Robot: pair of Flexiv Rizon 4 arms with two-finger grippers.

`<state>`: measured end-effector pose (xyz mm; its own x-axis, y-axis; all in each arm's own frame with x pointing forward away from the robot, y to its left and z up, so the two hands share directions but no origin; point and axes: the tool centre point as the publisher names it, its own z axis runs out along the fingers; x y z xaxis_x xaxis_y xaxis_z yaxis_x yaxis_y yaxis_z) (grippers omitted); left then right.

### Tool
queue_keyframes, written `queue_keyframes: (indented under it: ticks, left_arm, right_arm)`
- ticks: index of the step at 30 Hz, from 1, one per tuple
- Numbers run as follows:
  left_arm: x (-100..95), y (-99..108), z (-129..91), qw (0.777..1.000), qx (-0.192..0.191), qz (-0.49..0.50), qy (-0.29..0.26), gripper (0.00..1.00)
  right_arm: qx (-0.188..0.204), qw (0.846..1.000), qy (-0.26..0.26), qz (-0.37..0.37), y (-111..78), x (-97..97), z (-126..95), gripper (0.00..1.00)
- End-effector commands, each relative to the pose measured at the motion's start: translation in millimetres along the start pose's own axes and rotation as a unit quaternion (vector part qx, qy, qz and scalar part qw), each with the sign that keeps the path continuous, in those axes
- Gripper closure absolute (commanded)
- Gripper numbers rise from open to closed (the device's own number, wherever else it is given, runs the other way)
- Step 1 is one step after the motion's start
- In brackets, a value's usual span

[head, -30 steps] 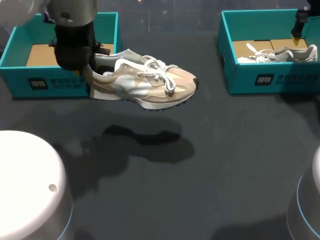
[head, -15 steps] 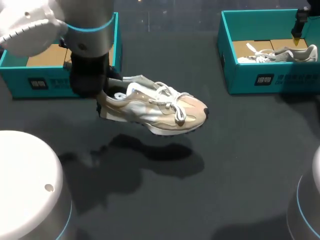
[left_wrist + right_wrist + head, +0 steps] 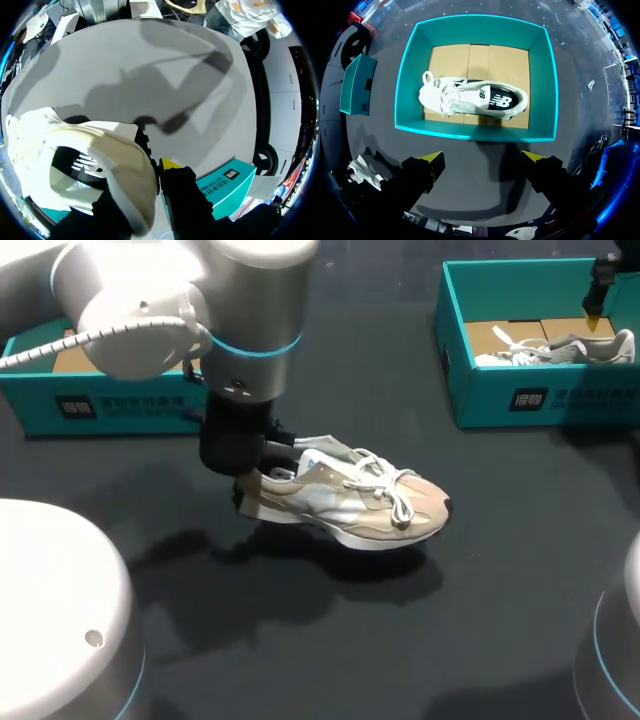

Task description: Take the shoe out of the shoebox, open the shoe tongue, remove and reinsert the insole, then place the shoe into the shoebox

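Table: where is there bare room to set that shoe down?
Bare table lies on the robot's side of the held shoe, and between the left shoebox and right shoebox. The right shoebox is crowded: a second shoe lies in it.

Print on two boxes and a shoe, none of it being read out.
A black label [image 3: 78, 407] is showing on the front wall of the left box [image 3: 30, 390], and a like label [image 3: 530, 398] is showing on the right box [image 3: 480, 400]; both are coming out too small to read. A white logo [image 3: 502, 102] is showing on the boxed shoe [image 3: 470, 97], on its dark heel side.
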<state>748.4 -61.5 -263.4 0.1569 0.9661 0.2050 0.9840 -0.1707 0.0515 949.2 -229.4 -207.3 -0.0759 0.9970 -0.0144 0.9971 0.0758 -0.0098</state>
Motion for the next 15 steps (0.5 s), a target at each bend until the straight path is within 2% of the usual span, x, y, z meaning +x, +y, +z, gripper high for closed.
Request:
queue_keyframes:
  ticks: [1,4,8,15]
  left_arm:
    - [-4.2,2.7,-2.0,1.0,0.003,0.0,0.006,1.0]
    - [-11.2,-1.7,9.0,1.0,0.005,-0.001,0.024,1.0]
    - [-30.5,-17.6,28.3,0.999,0.035,-0.01,0.04,1.0]
    - [-55.4,-32.7,45.8,0.998,0.043,-0.013,0.04,1.0]
  right_arm:
    - [-0.001,1.0,-0.001,0.0,-1.2,0.3,-0.3,0.0]
    - [-0.001,1.0,-0.001,0.0,-1.2,0.3,-0.3,0.0]
    - [-0.001,1.0,-0.001,0.0,-1.2,0.3,-0.3,0.0]
    - [-0.001,1.0,-0.001,0.0,-1.2,0.3,-0.3,0.0]
